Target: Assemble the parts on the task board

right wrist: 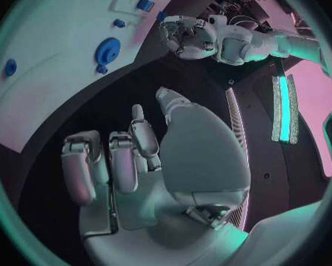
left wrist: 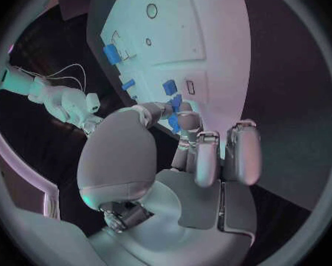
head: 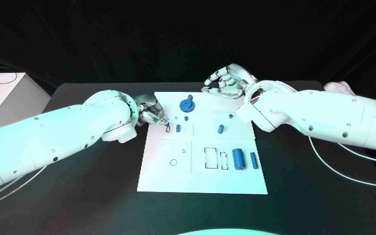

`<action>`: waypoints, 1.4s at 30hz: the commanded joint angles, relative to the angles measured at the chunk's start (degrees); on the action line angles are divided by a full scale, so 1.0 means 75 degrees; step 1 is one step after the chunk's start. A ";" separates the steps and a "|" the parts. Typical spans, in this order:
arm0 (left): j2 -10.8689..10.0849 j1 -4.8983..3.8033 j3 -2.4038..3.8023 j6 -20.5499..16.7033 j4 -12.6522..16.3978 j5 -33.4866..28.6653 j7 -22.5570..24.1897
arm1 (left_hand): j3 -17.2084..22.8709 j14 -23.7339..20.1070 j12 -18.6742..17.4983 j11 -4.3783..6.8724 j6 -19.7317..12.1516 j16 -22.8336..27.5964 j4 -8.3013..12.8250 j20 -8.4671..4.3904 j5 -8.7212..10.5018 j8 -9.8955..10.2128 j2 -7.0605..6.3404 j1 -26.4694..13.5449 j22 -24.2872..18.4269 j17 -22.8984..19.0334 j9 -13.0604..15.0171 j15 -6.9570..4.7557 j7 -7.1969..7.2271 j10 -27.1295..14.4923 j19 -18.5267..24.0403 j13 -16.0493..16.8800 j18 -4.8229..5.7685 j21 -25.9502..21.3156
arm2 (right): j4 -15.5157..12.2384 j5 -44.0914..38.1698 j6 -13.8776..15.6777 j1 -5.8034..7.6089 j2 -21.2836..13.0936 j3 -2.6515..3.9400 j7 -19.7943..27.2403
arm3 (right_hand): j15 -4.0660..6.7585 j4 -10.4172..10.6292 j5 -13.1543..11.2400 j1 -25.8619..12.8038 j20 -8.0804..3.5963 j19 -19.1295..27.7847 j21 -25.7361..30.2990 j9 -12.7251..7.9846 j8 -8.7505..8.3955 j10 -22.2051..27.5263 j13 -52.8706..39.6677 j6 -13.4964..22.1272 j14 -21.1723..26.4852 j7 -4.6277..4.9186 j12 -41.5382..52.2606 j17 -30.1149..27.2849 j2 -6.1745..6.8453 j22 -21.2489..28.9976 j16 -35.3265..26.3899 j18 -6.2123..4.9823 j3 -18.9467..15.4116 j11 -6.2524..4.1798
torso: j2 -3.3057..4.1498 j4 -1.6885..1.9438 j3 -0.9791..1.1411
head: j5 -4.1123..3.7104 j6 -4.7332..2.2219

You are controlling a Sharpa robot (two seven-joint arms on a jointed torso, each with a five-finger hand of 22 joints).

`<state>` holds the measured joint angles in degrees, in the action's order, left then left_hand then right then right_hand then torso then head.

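Black tabletop fills my feed, with the white board (head: 202,175) lying in the middle. On it I see a round blue wheel (head: 186,104) near the far edge, a small blue piece (head: 179,128) beside an outlined slot, another small piece (head: 221,128) toward the right, and two blue bars (head: 238,160) lying side by side (upright rectangles from my angle) near an empty rectangular outline.

My left hand (head: 151,115) sits at the board's left edge; in the wrist view it pinches a small blue part (left wrist: 173,122) at its fingertips. My right hand (head: 226,81) hovers past the far edge, fingers curled in, holding nothing.
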<state>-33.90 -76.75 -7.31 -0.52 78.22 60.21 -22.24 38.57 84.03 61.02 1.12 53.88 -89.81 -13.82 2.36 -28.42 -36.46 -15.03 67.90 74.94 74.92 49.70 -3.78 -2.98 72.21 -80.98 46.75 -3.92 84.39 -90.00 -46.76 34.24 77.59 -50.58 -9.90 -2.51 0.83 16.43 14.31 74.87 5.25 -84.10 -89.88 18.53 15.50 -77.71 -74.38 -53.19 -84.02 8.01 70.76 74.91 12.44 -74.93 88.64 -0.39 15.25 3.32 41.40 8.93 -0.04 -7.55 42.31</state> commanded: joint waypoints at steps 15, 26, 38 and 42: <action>0.0207 0.0070 -0.0142 0.0050 -0.0312 0.0353 0.0149 | 0.1561 0.0796 0.0023 0.0021 0.0043 -0.0025 0.1608 0.0002 -0.0027 -0.0051 0.0035 -0.0037 0.0505 0.2010 -0.0003 -0.0054 -0.0002 0.0046 -0.0074 0.0001 0.0149 0.0046 | -0.0025 -0.0040 -0.0105 -0.0008 0.0003 0.0001 0.0106 | 0.0018 -0.0016 0.0045 -0.0050 -0.0031 -0.0786 -0.0017 0.0014 0.0041 0.0048 0.0017 0.0070 -0.0697 -0.0011 -0.0044 0.1627 -0.0019 -0.2009 -0.0051 0.0052 -0.0054 -0.0020 | -0.0003 0.0004 0.0012 | -0.0034 0.0050; 0.0247 0.0087 -0.0149 0.0137 -0.0356 0.0370 0.0207 | 0.1563 0.0796 0.0023 0.0021 0.0044 -0.0025 0.1611 0.0001 -0.0031 -0.0050 0.0033 -0.0039 0.0503 0.2010 -0.0004 -0.0055 -0.0001 0.0048 -0.0072 0.0002 0.0148 0.0045 | -0.0025 -0.0037 -0.0093 -0.0008 0.0007 0.0001 0.0117 | 0.0018 -0.0016 0.0045 -0.0050 -0.0031 -0.0786 -0.0017 0.0014 0.0041 0.0048 0.0017 0.0070 -0.0697 -0.0011 -0.0044 0.1627 -0.0019 -0.2009 -0.0051 0.0052 -0.0054 -0.0020 | -0.0009 -0.0003 0.0011 | -0.0042 0.0065; 0.0269 0.0093 -0.0157 0.0233 -0.0362 0.0386 0.0302 | 0.1565 0.0796 0.0012 0.0022 0.0049 -0.0025 0.1618 -0.0001 -0.0035 -0.0048 0.0027 -0.0048 0.0505 0.2010 -0.0008 -0.0057 0.0000 0.0047 -0.0074 -0.0013 0.0149 0.0046 | -0.0021 -0.0032 -0.0100 -0.0009 0.0003 0.0001 0.0110 | 0.0018 -0.0017 0.0048 -0.0052 -0.0031 -0.0786 -0.0017 0.0019 0.0046 0.0041 0.0009 0.0073 -0.0698 -0.0011 -0.0035 0.1633 -0.0029 -0.2009 -0.0047 0.0052 -0.0055 -0.0021 | -0.0002 0.0016 0.0009 | -0.0058 0.0078; 0.0291 0.0094 -0.0157 0.0261 -0.0381 0.0423 0.0300 | 0.1565 0.0796 0.0012 0.0022 0.0049 -0.0025 0.1618 -0.0001 -0.0035 -0.0048 0.0027 -0.0048 0.0505 0.2010 -0.0008 -0.0057 0.0000 0.0047 -0.0074 -0.0013 0.0149 0.0046 | -0.0020 -0.0032 -0.0100 -0.0009 0.0005 0.0001 0.0105 | 0.0018 -0.0017 0.0048 -0.0052 -0.0031 -0.0786 -0.0017 0.0019 0.0046 0.0041 0.0009 0.0073 -0.0698 -0.0011 -0.0035 0.1633 -0.0029 -0.2009 -0.0047 0.0052 -0.0055 -0.0021 | -0.0001 0.0003 0.0008 | -0.0049 0.0090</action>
<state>-31.89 -76.05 -8.50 0.33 75.36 62.91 -20.88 38.58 84.03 61.02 1.00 53.77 -89.81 -13.82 2.35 -28.29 -36.69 -15.30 67.63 74.92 74.91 49.58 -3.77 -3.09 72.29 -81.39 46.73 -3.92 84.38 -90.09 -46.77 34.19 77.56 -50.56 -9.90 -2.41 0.83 16.27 14.31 74.87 5.25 -84.10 -89.88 18.58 15.50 -77.71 -74.30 -52.98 -84.02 7.80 70.76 74.91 12.44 -74.90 88.64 -0.39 15.10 3.31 41.36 9.00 0.04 -7.97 42.93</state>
